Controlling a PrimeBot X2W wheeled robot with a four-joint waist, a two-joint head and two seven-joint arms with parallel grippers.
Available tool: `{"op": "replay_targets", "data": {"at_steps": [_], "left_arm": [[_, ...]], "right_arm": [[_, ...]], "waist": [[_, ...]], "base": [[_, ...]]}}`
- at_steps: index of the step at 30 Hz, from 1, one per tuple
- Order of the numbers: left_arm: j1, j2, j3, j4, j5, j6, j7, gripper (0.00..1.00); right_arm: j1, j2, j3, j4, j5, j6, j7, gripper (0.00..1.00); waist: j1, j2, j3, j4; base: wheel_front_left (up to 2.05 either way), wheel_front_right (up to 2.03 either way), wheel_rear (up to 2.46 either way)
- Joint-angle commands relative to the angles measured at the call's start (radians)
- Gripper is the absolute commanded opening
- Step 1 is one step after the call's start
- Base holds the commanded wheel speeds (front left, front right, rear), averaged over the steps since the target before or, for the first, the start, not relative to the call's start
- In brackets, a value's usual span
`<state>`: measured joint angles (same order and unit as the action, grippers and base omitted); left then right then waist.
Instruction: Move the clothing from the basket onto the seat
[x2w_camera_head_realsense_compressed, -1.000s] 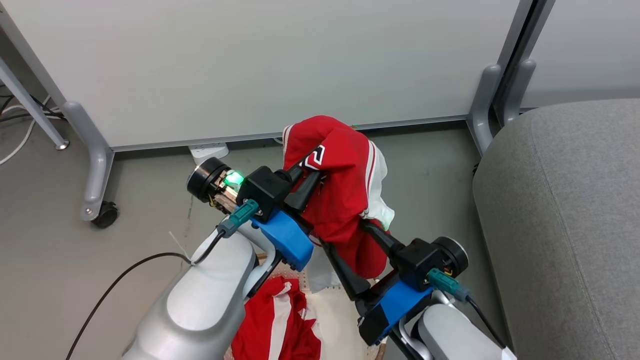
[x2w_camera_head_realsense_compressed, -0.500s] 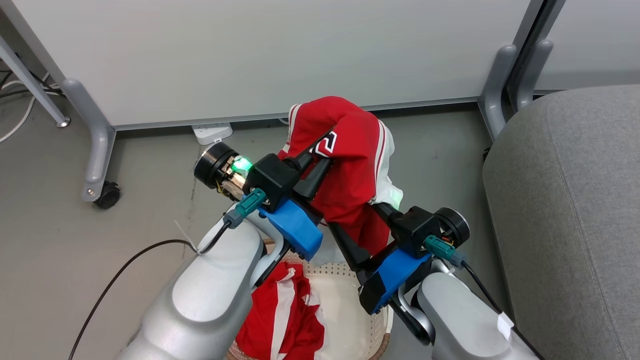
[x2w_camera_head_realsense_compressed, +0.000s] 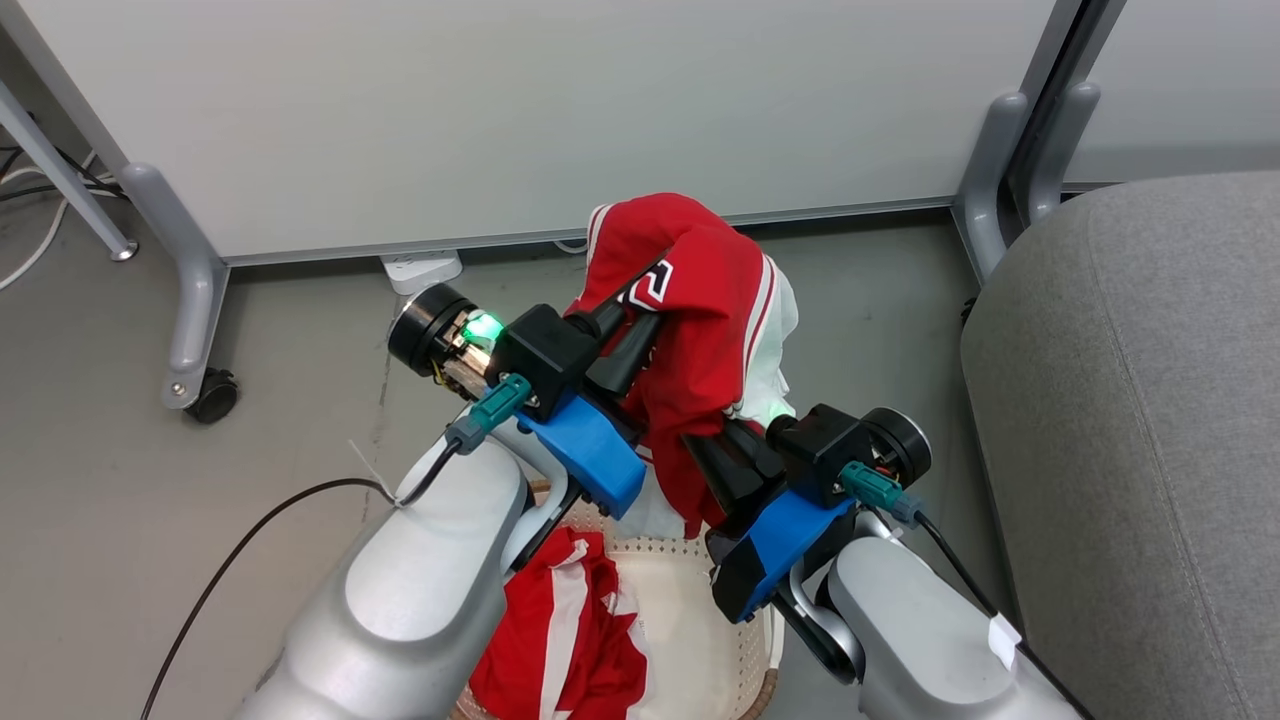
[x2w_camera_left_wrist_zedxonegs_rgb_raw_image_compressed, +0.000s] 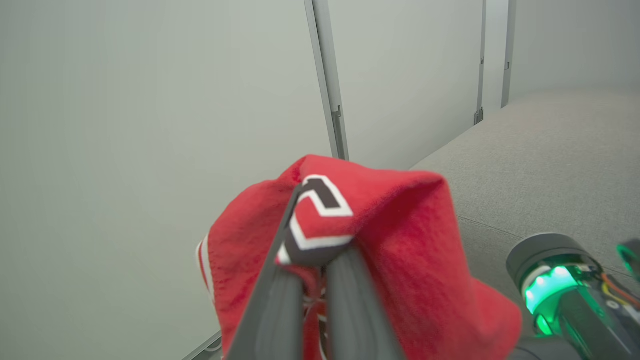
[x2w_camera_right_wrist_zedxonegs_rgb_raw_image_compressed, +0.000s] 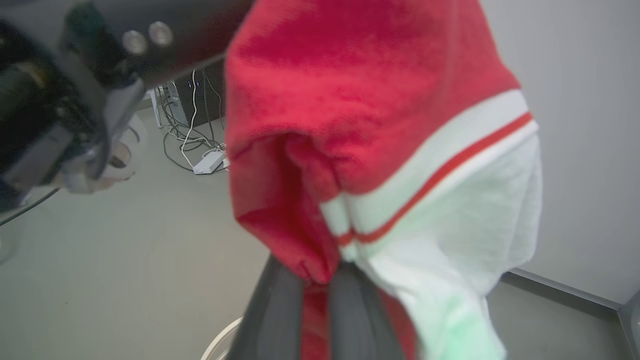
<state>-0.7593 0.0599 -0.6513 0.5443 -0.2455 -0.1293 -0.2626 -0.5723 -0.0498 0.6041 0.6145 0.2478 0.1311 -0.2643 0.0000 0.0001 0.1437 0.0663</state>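
The lettered red garment (x2w_camera_head_realsense_compressed: 700, 330) is held up out of the basket (x2w_camera_head_realsense_compressed: 765, 690), pinched shut on by both the left gripper (x2w_camera_head_realsense_compressed: 640, 300) and the right gripper (x2w_camera_head_realsense_compressed: 725, 450), presumably so it can be carried clear to the seat (x2w_camera_head_realsense_compressed: 1130, 400); the other garment (x2w_camera_head_realsense_compressed: 560, 640) is left lying inside the basket.

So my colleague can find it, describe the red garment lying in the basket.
Left of the grey seat, a cream perforated basket stands on the floor. The garment lies crumpled inside, red with a broad white stripe; the lettered garment is held above.
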Motion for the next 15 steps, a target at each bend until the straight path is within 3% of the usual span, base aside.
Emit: {"op": "replay_targets", "data": {"at_steps": [1, 10, 11, 12, 15], "left_arm": [[-0.006, 0.002, 0.007, 0.0, 0.0, -0.002, -0.003, 0.0], [-0.01, 0.002, 0.008, 0.008, -0.003, -0.002, -0.003, 0.0], [-0.011, 0.002, 0.01, 0.009, -0.003, -0.002, -0.003, 0.72], [-0.013, 0.002, 0.013, 0.005, 0.001, -0.002, -0.003, 1.0], [-0.013, 0.001, 0.016, 0.008, 0.005, -0.002, -0.003, 1.0]], "right_arm": [[-0.002, -0.001, 0.003, 0.0, 0.006, -0.001, 0.0, 0.0], [-0.014, -0.001, 0.007, -0.006, 0.011, -0.001, 0.0, 0.0], [-0.014, -0.001, 0.008, -0.007, 0.011, -0.001, 0.0, 0.0], [-0.014, -0.001, 0.008, -0.008, 0.013, -0.001, 0.0, 0.0], [-0.016, -0.001, 0.009, -0.011, 0.016, -0.001, 0.0, 0.0]], "waist": [[0.0, -0.0001, -0.001, -0.001], [0.0, -0.0001, 0.004, -0.002], [0.0, -0.0001, 0.004, -0.002], [0.0, -0.0001, 0.005, -0.002], [0.0, -0.0001, 0.007, -0.002]], "base": [[0.0, 0.0, 0.0], [0.0, 0.0, 0.0], [0.0, 0.0, 0.0], [0.0, 0.0, 0.0], [0.0, 0.0, 0.0]]}}
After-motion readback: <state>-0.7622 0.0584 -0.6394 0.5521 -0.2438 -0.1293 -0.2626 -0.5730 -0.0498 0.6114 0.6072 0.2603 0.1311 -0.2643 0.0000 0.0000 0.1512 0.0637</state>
